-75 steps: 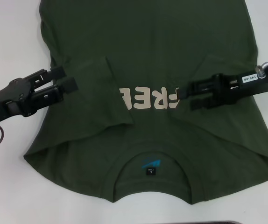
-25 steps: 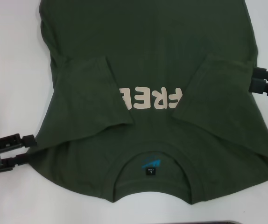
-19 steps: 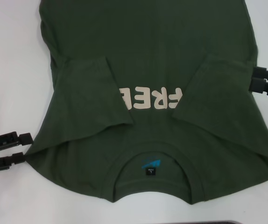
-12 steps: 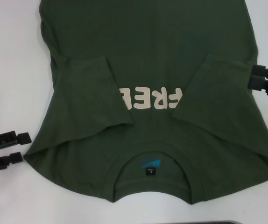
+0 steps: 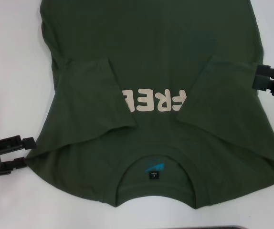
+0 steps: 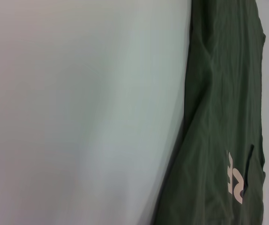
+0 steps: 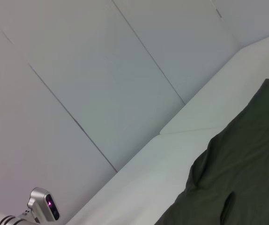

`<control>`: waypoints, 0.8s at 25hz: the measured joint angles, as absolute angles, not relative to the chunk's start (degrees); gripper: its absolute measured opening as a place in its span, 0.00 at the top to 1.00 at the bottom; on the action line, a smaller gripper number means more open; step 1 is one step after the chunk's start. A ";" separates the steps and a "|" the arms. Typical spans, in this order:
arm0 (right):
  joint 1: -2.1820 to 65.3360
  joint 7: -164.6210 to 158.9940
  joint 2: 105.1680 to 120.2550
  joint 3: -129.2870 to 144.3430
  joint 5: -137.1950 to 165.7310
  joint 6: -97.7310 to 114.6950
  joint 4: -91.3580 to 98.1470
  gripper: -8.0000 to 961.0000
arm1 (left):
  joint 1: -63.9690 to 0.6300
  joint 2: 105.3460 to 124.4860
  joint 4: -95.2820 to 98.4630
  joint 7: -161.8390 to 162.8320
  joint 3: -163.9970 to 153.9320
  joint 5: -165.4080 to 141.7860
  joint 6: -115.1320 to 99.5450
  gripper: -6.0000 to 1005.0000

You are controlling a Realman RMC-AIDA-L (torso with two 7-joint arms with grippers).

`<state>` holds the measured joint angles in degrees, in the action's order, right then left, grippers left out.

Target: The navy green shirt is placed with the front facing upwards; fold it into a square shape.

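Head view first: I have the navy green shirt (image 5: 151,71) spread front-up across the white tabletop (image 5: 13,62), collar end nearest me, hem running out of sight at the far edge. Both short sleeves are already turned inward onto the chest; the one on my left covers the end of the cream lettering (image 5: 153,101) and the one on my right laps its start, so only the middle letters read. I judge that the sleeve step is done and the body is otherwise unfolded: the sides flare out wide at the shoulders, the length has not been doubled over, and nothing about the outline is square yet.

My left tool (image 5: 26,151) sits low on the tabletop at the shirt's left shoulder corner, its two fingers spread apart with the tips right at the cloth edge; I can't say for certain whether the fabric is between them, and I see no cloth lifted. My right tool (image 5: 260,80) is at the right edge beside the folded sleeve, also spread, gripping nothing that I can make out.

Left wrist view shows the shirt's side edge lying flat against bare tabletop, with a slice of the lettering. Right wrist view shows mostly wall panels and a wrinkled corner of the shirt.

What remains, as I read it, is narrowing the sides and then folding the length over.
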<state>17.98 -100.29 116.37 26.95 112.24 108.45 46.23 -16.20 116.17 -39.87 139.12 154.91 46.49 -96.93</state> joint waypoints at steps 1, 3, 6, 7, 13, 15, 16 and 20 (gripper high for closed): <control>18.01 -100.29 116.37 26.93 112.24 108.45 46.22 0.08 | -16.27 116.21 -39.83 139.08 154.92 46.49 -96.88 0.16; 18.04 -100.26 116.37 26.89 112.23 108.45 46.23 0.08 | -16.41 116.29 -39.73 139.01 154.89 46.49 -96.62 0.16; 18.04 -100.22 116.37 26.81 112.23 108.45 46.23 0.08 | -16.66 116.43 -39.29 138.89 154.85 46.48 -96.17 0.16; 18.04 -100.22 116.37 26.81 112.24 108.45 46.23 0.08 | -16.83 116.48 -38.93 138.84 154.86 46.39 -96.00 0.16; 18.10 -100.41 116.36 26.80 112.23 108.46 46.23 0.08 | -17.32 116.54 -38.14 138.67 154.79 45.82 -95.45 0.16; 18.11 -100.43 116.37 26.80 112.24 108.46 46.20 0.08 | -17.31 116.54 -38.14 138.67 154.77 45.80 -95.50 0.16; 18.11 -100.44 116.37 26.80 112.24 108.46 46.18 0.08 | -17.31 116.54 -38.14 138.67 154.77 45.79 -95.59 0.16; 18.11 -100.56 116.37 26.80 112.23 108.46 46.08 0.08 | -17.27 116.54 -38.41 138.67 155.04 45.80 -96.01 0.16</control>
<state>18.11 -100.56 116.37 26.80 112.24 108.46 46.08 -17.27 116.54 -38.41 138.67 155.04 45.80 -96.01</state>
